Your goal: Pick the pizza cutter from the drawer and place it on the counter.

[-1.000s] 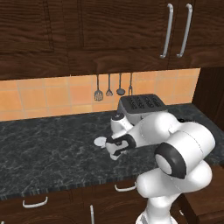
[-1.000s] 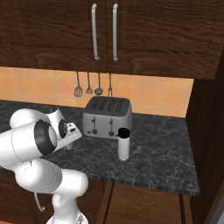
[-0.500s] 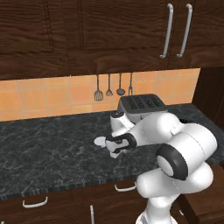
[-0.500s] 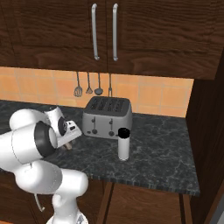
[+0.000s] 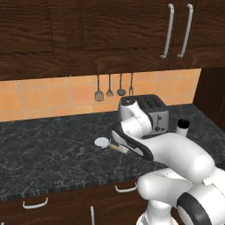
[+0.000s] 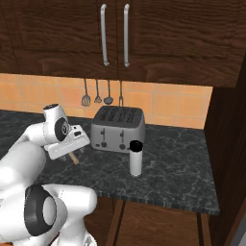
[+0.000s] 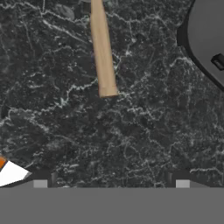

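The pizza cutter (image 5: 107, 143) lies flat on the counter (image 5: 48, 154). Its round white wheel (image 5: 101, 142) points to the left end of the counter. Its short wooden handle (image 7: 102, 48) points toward the front edge. The cutter is about halfway between the tiled wall and the front edge.

The pincer (image 5: 123, 147) hangs just above the handle end of the cutter. Its two fingers stand wide apart, and nothing is between them. In the hand view the two small finger tips (image 7: 40, 183) sit far from each other at the bottom. The bare stone shows between them, and the handle lies further up, not touching them. So the pincer has let go and holds nothing.

A silver toaster (image 6: 118, 129) stands near the back of the counter, to the right of the cutter. It is close behind the robot's arm. A small white bottle with a black cap (image 6: 136, 158) stands upright in front of the toaster's right side, nearer the front edge.

Some dark spoons and a whisk (image 5: 113, 88) hang on the orange tiled wall (image 5: 39, 96) above the counter. Dark wooden cupboards (image 6: 115, 38) with long silver handles are higher up.
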